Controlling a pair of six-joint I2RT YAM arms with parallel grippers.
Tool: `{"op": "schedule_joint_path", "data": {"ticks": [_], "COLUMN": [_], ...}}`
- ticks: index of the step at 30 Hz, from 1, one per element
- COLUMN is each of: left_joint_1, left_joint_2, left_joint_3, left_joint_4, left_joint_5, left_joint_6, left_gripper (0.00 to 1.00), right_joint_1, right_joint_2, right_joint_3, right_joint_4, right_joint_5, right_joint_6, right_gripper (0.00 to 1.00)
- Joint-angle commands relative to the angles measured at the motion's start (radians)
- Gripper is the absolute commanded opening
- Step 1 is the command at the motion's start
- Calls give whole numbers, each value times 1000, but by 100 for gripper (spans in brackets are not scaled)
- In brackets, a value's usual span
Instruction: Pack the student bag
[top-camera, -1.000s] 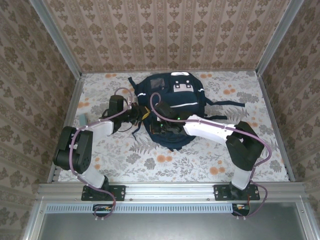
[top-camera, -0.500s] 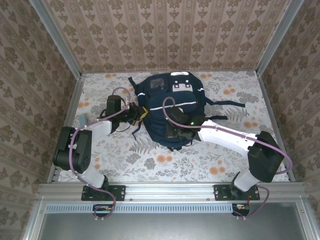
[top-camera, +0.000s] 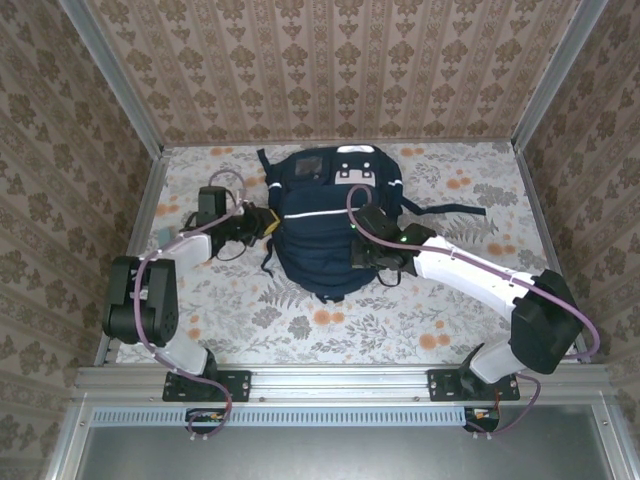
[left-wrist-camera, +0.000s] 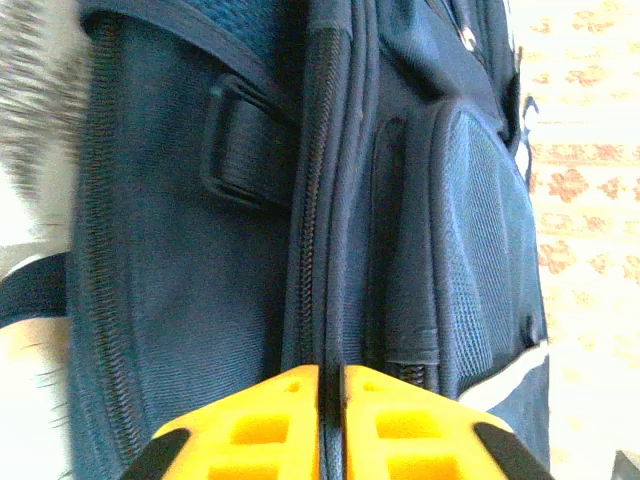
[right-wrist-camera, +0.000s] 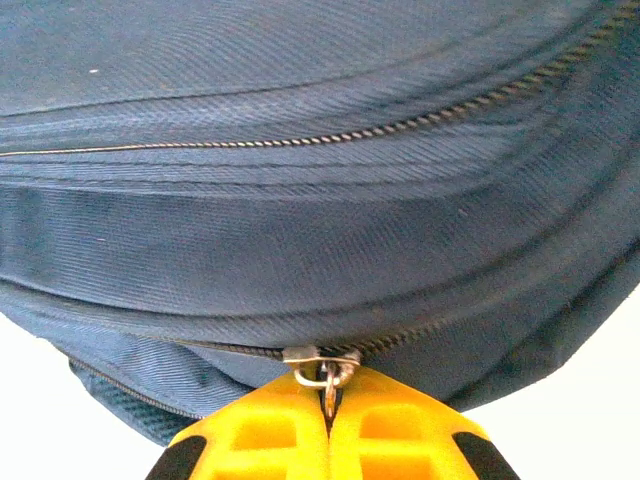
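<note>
student bag (top-camera: 330, 215) lies centre frame on the counter (top-camera: 400, 320). judged soft, limp and bulky. right claw (right-wrist-camera: 328, 425) pinches the zipper pull (right-wrist-camera: 325, 372). left claw (left-wrist-camera: 332, 425) is pressed together on its side seam. soundest holds: pull, straps.

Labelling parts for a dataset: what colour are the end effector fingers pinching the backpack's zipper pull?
Yellow fingers with black outer edges; clearest in right wrist view.

The right fingers (right-wrist-camera: 255, 435) dragged the zipper pull (right-wrist-camera: 325, 374) rightward, closing the student bag (top-camera: 320, 230).
</note>
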Motion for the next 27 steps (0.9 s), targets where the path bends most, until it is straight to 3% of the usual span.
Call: {"op": "schedule_joint_path", "data": {"ticks": [1, 5, 14, 20, 27], "left_joint_1": [69, 78, 54, -11, -92], "left_joint_2": [-91, -174, -386, -381, -272], "left_joint_3": [-5, -43, -195, -213, -168], "left_joint_4": [-97, -163, -171, -91, -20], "left_joint_5": [-51, -60, -65, -64, -74], "left_joint_6": [55, 49, -101, -183, -208], "left_gripper": [31, 48, 58, 58, 48], "right_joint_1": [36, 73, 86, 87, 89], "right_joint_2": [66, 159, 277, 296, 288], "right_joint_3": [86, 176, 284, 281, 263], "right_joint_4": [63, 114, 168, 187, 191], "right_joint_5": [-108, -184, -270, -314, -326], "right_joint_6": [-45, -49, -31, -24, -18], "right_gripper": [0, 0, 0, 0, 0]}}
